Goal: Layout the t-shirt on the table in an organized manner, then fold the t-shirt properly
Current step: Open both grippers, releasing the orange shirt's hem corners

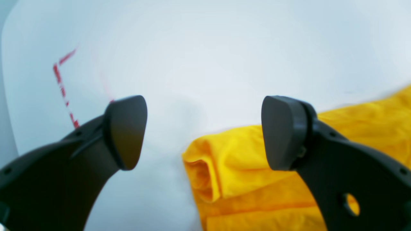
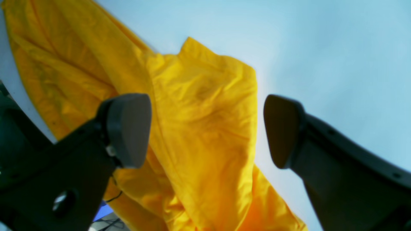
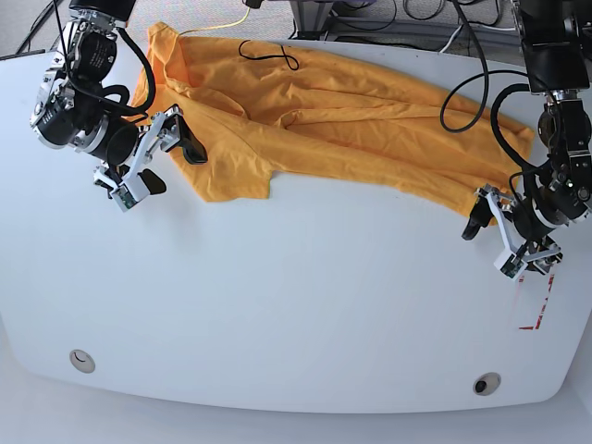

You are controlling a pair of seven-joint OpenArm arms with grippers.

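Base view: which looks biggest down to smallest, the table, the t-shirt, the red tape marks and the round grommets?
1. the table
2. the t-shirt
3. the red tape marks
4. the two round grommets, which look alike in size.

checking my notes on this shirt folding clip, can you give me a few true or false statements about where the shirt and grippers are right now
1. The t-shirt lies along the far side of the table. True.
2. The left gripper is shut on the shirt. False: it is open, with nothing between its fingers, beside the shirt's edge.
3. The right gripper is open above shirt fabric. True.
4. The shirt is neatly folded into a rectangle. False: it is spread out, wrinkled and unfolded.
5. Red tape marks sit near the left gripper's end of the table. True.
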